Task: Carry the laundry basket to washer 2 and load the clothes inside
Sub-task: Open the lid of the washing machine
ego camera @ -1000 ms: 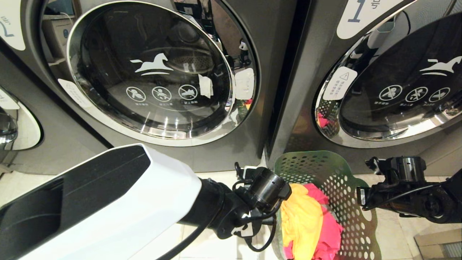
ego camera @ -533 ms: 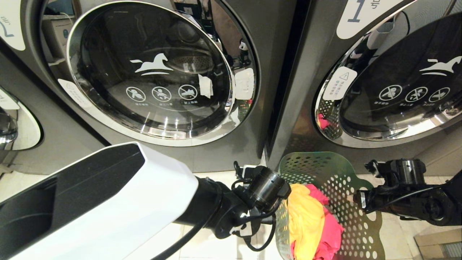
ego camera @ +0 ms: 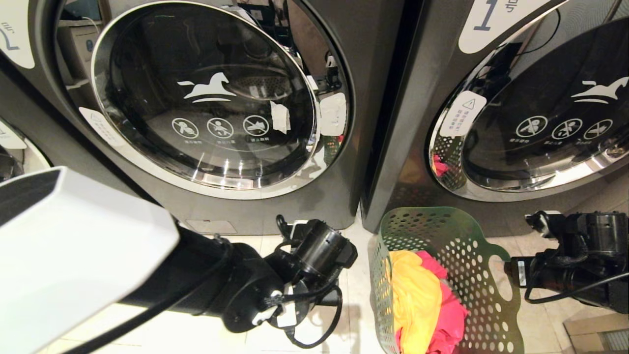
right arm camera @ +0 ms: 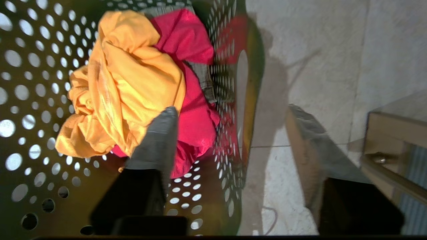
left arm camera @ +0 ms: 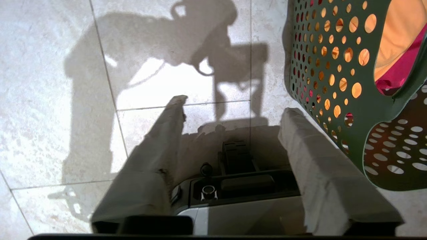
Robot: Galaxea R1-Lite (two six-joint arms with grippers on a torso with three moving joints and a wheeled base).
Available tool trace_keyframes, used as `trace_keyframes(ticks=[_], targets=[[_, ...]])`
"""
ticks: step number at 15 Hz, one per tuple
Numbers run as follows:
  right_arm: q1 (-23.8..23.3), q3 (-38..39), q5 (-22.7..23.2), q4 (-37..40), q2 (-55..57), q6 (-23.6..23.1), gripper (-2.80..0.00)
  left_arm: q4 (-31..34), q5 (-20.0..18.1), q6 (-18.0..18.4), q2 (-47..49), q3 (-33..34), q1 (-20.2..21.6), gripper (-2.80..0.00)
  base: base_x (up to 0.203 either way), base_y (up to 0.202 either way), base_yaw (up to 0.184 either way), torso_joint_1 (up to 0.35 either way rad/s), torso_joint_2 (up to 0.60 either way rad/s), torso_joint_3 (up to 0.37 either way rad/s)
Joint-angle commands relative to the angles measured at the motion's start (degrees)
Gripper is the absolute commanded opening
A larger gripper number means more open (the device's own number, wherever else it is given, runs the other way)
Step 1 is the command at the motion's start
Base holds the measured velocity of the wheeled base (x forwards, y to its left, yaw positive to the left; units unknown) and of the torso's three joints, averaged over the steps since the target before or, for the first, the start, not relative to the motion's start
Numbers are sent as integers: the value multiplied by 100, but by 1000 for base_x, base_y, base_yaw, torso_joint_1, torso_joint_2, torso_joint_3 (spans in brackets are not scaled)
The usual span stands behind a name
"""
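The green laundry basket (ego camera: 484, 268) stands on the floor tiles in front of the gap between the two washers. In it lie the clothes: a yellow-orange garment (ego camera: 413, 300), a pink-red one (ego camera: 449, 317) and a grey piece (right arm camera: 203, 78). Washer 2 (ego camera: 206, 98) fills the middle left, its round glass door closed. My left gripper (left arm camera: 233, 106) hangs open and empty over bare tile, just beside the basket's wall (left arm camera: 317, 86). My right gripper (right arm camera: 230, 111) is open above the basket's handle side (right arm camera: 257, 66), one finger over the clothes and the other over the floor.
Washer 1 (ego camera: 540, 123) stands to the right with its door closed, right behind the basket. Another machine's door (ego camera: 19, 167) shows at the far left edge. A wooden or cardboard box (right arm camera: 393, 140) sits on the floor to the right of the basket.
The basket has settled level on the floor. My left arm has drawn back to the left, clear of it. The right gripper has opened and risen slightly.
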Motion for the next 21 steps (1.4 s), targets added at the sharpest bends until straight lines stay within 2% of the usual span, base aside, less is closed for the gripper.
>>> trace_keyframes(ticks=[1, 3, 5, 7, 9, 10, 12, 13, 15, 16, 17, 18, 21], targets=[[7, 249, -7, -3, -1041, -18, -280, -11, 74, -95, -914, 520, 166, -280, 0, 0, 0, 0, 0, 0], [12, 458, -3, 87, -1636, -18, -280, -3, 191, -95, -1616, 1011, 567, -280, 0, 0, 0, 0, 0, 0], [17, 740, 5, 125, -2180, -12, -280, 20, 298, -92, -2447, 1481, 1192, -280, 0, 0, 0, 0, 0, 0], [19, 1111, -17, 147, -2578, -15, -280, 38, 349, -54, -3280, 2120, 2061, -280, 0, 0, 0, 0, 0, 0], [39, 1240, -384, 150, -2608, -25, -280, 13, 444, 16, -3976, 2910, 3058, -280, 0, 0, 0, 0, 0, 0], [116, 1422, -397, 139, -2642, -13, -280, 3, 487, 33, -4395, 3252, 3306, -280, 0, 0, 0, 0, 0, 0], [236, 1838, -387, 140, -3092, -52, -280, 18, 540, 161, -5422, 3833, 3531, -280, 0, 0, 0, 0, 0, 0], [271, 2089, -337, 221, -3439, -146, -280, 18, 556, 336, -5924, 4206, 3581, -280, 0, 0, 0, 0, 0, 0], [319, 2706, -76, 640, -4137, -350, -280, -1, 563, 986, -6900, 5247, 3617, -280, 0, 0, 0, 0, 0, 0], [329, 2781, 86, 1062, -4447, -388, -280, -26, 500, 1333, -7288, 5571, 3588, -280, 0, 0, 0, 0, 0, 0], [337, 2806, 230, 1568, -4765, -409, -280, -79, 304, 1623, -7628, 5818, 3501, -280, 0, 0, 0, 0, 0, 0], [341, 2820, 350, 2103, -5077, -427, -280, -147, -108, 1864, -7948, 5984, 3399, -280, 0, 0, 0, 0, 0, 0], [344, 2835, 430, 3199, -5934, -456, -280, -52, -1942, 2375, -8845, 6187, 3301, -280, 0, 0, 0, 0, 0, 0]])
